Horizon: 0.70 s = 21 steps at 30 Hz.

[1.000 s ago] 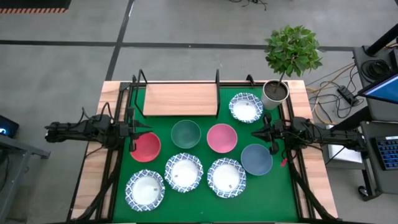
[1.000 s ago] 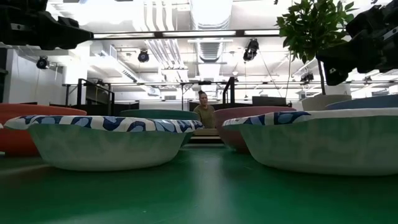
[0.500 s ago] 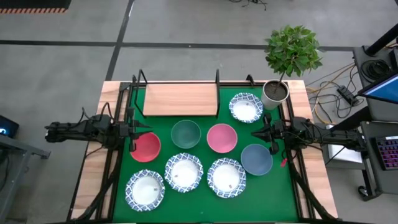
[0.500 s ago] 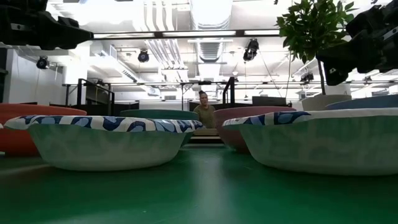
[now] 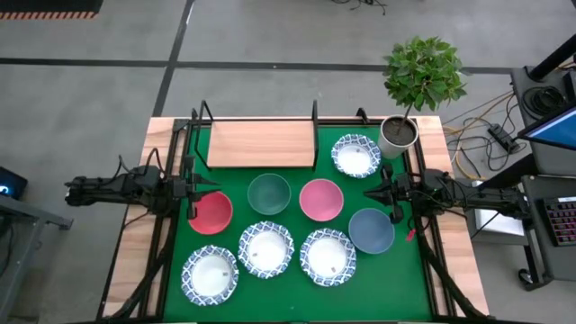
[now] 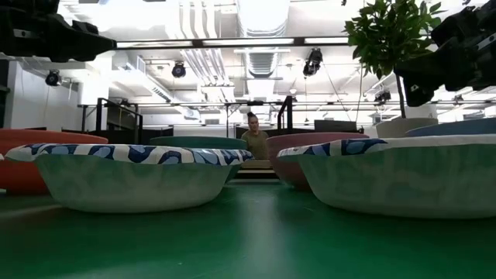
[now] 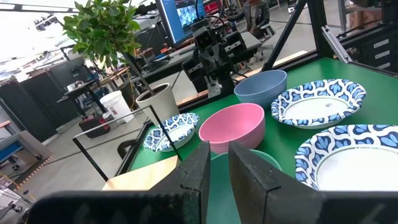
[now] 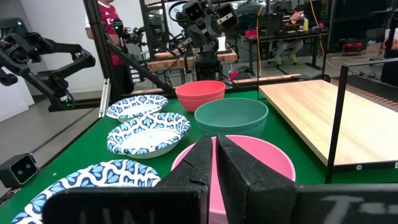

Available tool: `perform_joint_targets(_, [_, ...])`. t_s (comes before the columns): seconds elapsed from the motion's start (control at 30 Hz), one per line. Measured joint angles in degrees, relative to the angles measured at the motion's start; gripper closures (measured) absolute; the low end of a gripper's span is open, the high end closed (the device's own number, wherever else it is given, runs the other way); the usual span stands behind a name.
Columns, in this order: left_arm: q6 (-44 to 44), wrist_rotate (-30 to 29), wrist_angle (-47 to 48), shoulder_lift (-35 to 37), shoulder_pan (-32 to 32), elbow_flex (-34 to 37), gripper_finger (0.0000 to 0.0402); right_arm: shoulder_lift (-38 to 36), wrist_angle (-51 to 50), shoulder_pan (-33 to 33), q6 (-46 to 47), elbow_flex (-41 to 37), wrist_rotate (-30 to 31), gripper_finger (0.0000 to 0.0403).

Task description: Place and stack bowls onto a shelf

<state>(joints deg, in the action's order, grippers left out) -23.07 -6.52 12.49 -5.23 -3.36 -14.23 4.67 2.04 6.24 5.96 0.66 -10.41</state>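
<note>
Eight bowls rest on their bases on the green mat. The red bowl [image 5: 211,212], dark green bowl [image 5: 269,193], pink bowl [image 5: 321,199] and grey-blue bowl [image 5: 371,230] form a middle row. One patterned bowl [image 5: 356,156] sits at the far right; three patterned ones [image 5: 265,248] line the near side. The light-wood shelf [image 5: 261,144] stands at the far edge, bare. My left gripper [image 5: 214,192] hovers over the mat's left edge beside the red bowl, its fingers [image 7: 199,163] close together. My right gripper [image 5: 369,193] hovers at the right edge beside the grey-blue bowl, shut [image 8: 215,140].
A white plant pot [image 5: 397,135] with a leafy plant stands at the far right corner, close to the far patterned bowl. Black metal rods [image 5: 192,135] frame the mat and the shelf. A person [image 6: 253,139] sits in the room behind the table.
</note>
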Motion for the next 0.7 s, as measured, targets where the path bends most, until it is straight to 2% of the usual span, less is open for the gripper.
perform_joint_targets(0.5, [0.0, 0.02, 0.0, 0.0, 0.0, 0.02, 0.0361, -0.01, 0.33, 0.0, -4.19, -0.01, -0.1, 0.039])
perform_joint_targets(0.63, [0.0, 0.02, 0.0, 0.0, 0.0, 0.02, 0.0361, 0.02, 8.07, 0.0, 0.58, -0.02, 2.6, 0.039])
perform_joint_targets(0.7, [0.0, 0.01, 0.0, 0.0, 0.01, 0.02, 0.0361, 0.02, 12.13, 0.0, 0.1, -0.02, 2.75, 0.039])
